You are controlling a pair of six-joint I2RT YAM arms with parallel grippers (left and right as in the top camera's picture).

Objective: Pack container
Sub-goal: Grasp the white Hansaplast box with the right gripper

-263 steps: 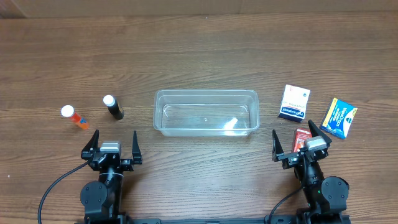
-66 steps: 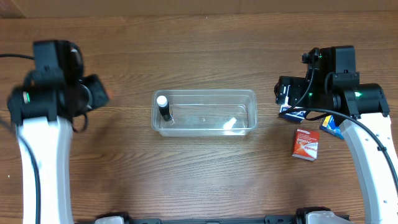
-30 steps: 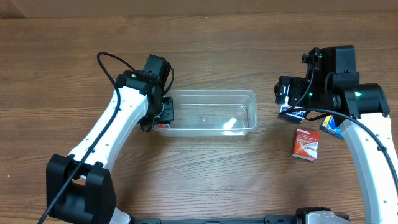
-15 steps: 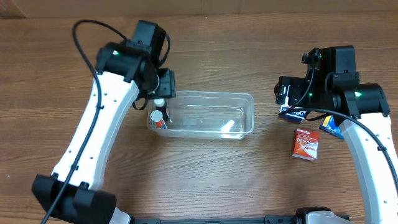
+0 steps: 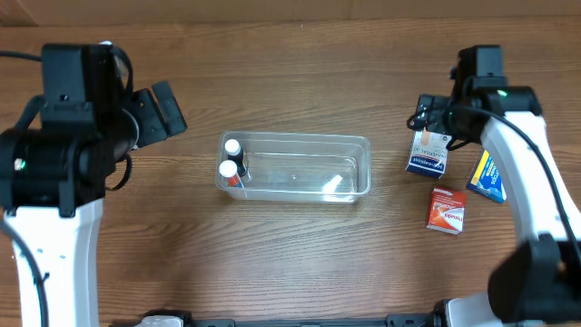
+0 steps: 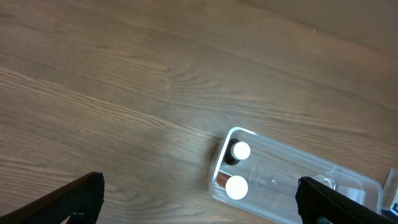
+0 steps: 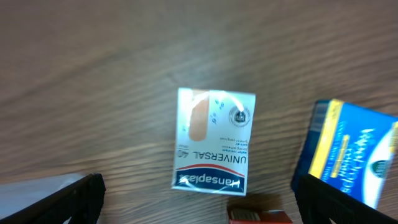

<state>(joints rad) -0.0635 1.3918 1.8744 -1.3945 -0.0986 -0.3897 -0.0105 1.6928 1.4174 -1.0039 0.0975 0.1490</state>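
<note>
The clear container (image 5: 300, 138) stands mid-table. A black bottle (image 5: 232, 146) and an orange bottle (image 5: 228, 170), both white-capped, stand upright at its left end. In the left wrist view the container (image 6: 311, 163) holds the black bottle (image 6: 240, 151) and the orange bottle (image 6: 236, 186). My left gripper (image 5: 166, 109) is open and empty, high up and left of the container; it also shows in the left wrist view (image 6: 199, 210). My right gripper (image 5: 434, 116) is open and empty above a white Hansaplast box (image 5: 429, 153), which lies between the fingers in the right wrist view (image 7: 214, 140).
A blue box (image 5: 490, 175) lies right of the white box and a red box (image 5: 447, 211) lies in front of it. Both show in the right wrist view, the blue box (image 7: 348, 152) and the red box (image 7: 258, 216). A container corner (image 7: 31, 193) shows at lower left.
My left arm has drawn back up and to the left, leaving the orange bottle standing beside the black one in the container. My right arm has shifted over the white box.
</note>
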